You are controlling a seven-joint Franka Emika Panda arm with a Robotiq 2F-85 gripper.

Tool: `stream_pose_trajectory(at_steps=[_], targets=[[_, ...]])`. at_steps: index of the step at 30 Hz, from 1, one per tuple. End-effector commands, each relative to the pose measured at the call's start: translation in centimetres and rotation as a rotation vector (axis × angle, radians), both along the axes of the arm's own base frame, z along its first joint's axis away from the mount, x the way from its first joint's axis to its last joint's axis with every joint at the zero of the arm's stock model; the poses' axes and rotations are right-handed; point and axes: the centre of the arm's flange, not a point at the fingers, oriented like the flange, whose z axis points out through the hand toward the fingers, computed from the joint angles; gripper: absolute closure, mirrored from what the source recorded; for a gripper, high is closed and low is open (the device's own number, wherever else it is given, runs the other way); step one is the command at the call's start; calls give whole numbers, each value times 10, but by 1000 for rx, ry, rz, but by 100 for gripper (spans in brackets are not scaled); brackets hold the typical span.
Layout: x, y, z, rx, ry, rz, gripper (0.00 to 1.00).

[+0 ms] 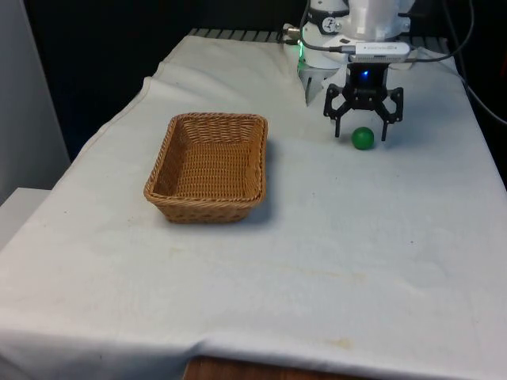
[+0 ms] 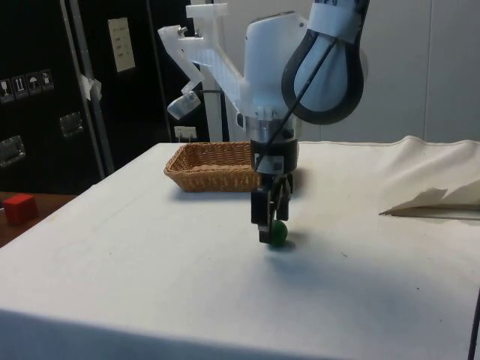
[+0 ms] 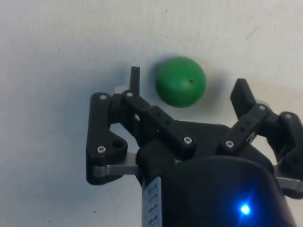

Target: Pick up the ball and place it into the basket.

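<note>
Gripper (image 1: 363, 131) low over the surface (image 1: 333, 237), pointed straight down, fingers spread wide and holding nothing. Green ball (image 1: 363, 138) sits on the white cloth between the two fingers, a gap showing on either side. In the wrist view the ball (image 3: 181, 81) lies between the fingertips (image 3: 135, 75), nearer to one than to the other, touching neither; a small dark dot marks its skin. Side view puts the gripper (image 2: 268, 225) down around the ball (image 2: 278, 232), fingertips close to the cloth.

Ball position: far part of the surface, toward the front view's right, near the robot's base.

Wicker basket (image 1: 207, 166), rectangular, tan, open side up, stands well apart from the ball toward the front view's left, about mid-surface. Nothing lies in it. In the side view the basket (image 2: 214, 166) stands beyond the arm.

A small red block (image 2: 19, 208) shows off the surface on a lower brown ledge, side view.
</note>
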Motion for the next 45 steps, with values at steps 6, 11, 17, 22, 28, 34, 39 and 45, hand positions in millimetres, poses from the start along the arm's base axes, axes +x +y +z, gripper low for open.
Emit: stream_pose_trajectory(at_steps=[6,11,17,22,28,34,39,45], targets=[[0,0,0,1,-5,-2,62],[0,0,0,0,-5,-1,99],[0,0,0,0,-4,-1,98],[3,2,14,11,-13,7,98],[7,3,29,25,-20,17,98],[15,3,49,42,-28,36,98],[24,4,70,56,-37,51,98],[31,4,85,65,-41,72,98]])
